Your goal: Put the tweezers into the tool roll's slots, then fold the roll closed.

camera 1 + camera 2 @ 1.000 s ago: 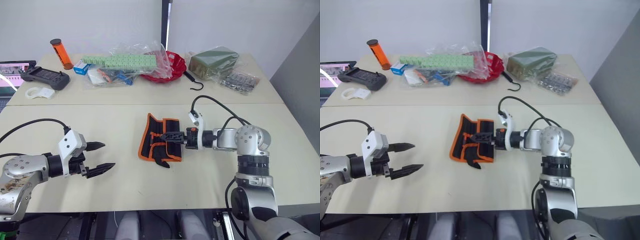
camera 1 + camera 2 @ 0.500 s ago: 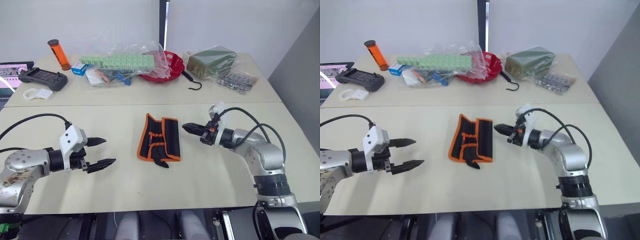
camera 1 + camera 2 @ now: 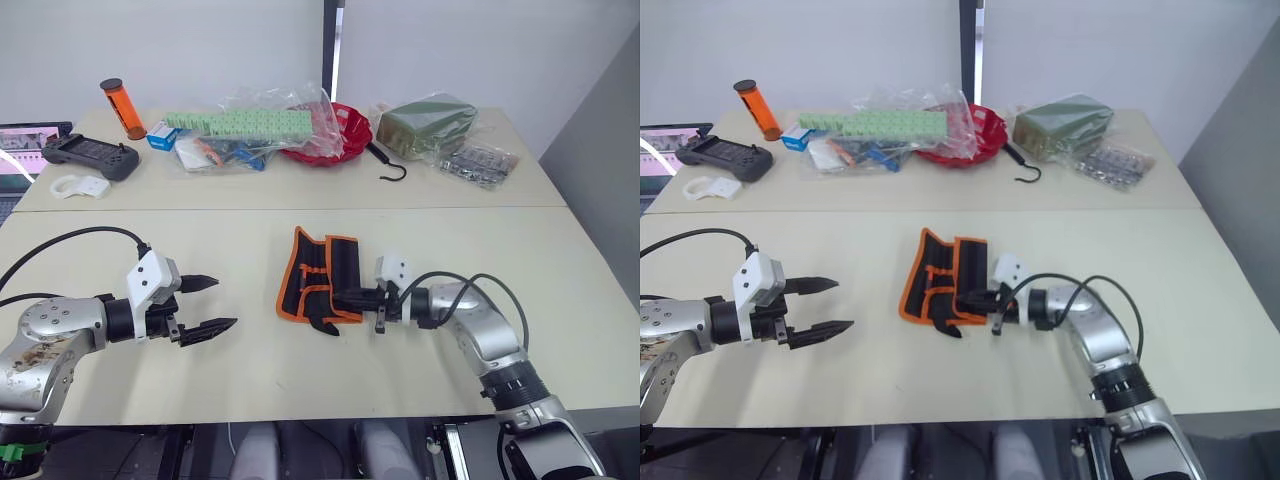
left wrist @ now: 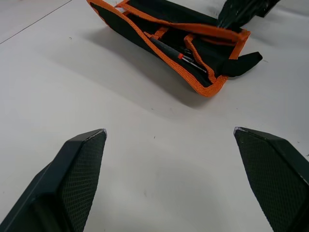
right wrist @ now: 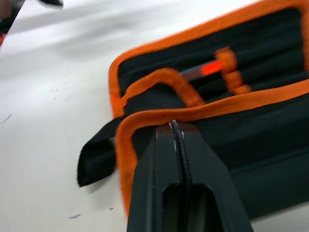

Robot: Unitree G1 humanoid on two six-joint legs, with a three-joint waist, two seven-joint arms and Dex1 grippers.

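Half folded at centre of the frame: tool roll (image 3: 320, 277), orange piping edge showing, black strap sticking out at its lower edge. Pressed together at the roll's lower right edge: fingers of right gripper (image 3: 352, 297), whether pinching fabric cannot tell. Spread wide apart at lower left, over bare table (image 3: 250, 370): left gripper (image 3: 205, 305), well apart from the roll.

One tool roll (image 3: 320, 276) lies on the near table (image 3: 300, 380). Two tables stand here, the far table (image 3: 480, 190) pushed against the near one. Two grippers are in view: the left gripper (image 3: 212, 304) and the right gripper (image 3: 345, 297). On the far table sit one orange tube (image 3: 123, 107), one game controller (image 3: 90, 157), one white ring (image 3: 78, 186), one red bowl (image 3: 335, 135), one black hook (image 3: 388, 163) and one green packet (image 3: 427, 122).
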